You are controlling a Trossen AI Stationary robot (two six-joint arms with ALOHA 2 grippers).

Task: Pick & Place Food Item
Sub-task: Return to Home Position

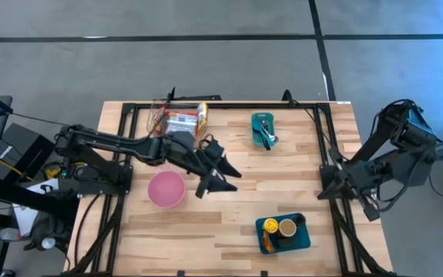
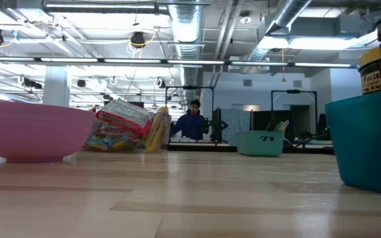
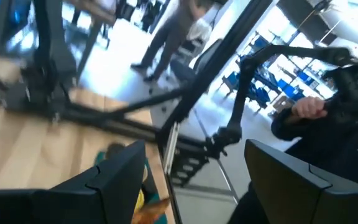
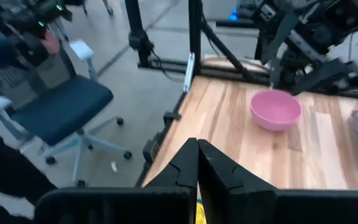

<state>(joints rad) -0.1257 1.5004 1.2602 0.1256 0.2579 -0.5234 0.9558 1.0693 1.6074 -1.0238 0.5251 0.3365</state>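
Observation:
A pile of snack bags (image 1: 181, 121) lies at the table's far left; in the low view the bags (image 2: 124, 125) rest on the wood. A pink bowl (image 1: 166, 189) stands left of centre. My left gripper (image 1: 220, 177) hovers just right of the bowl, open, with nothing between its fingers (image 3: 114, 180). At the near right, a blue tray (image 1: 302, 240) holds a jar (image 1: 287, 228) and orange and yellow items. My right gripper (image 4: 197, 163) is shut and holds nothing, up by the table's right edge (image 1: 328, 189).
A teal bin (image 1: 264, 129) with utensils stands at the far centre. A black frame (image 1: 323, 146) runs around the table. People and a chair (image 4: 67, 109) are in the room beyond. Bare wood lies in the table's middle.

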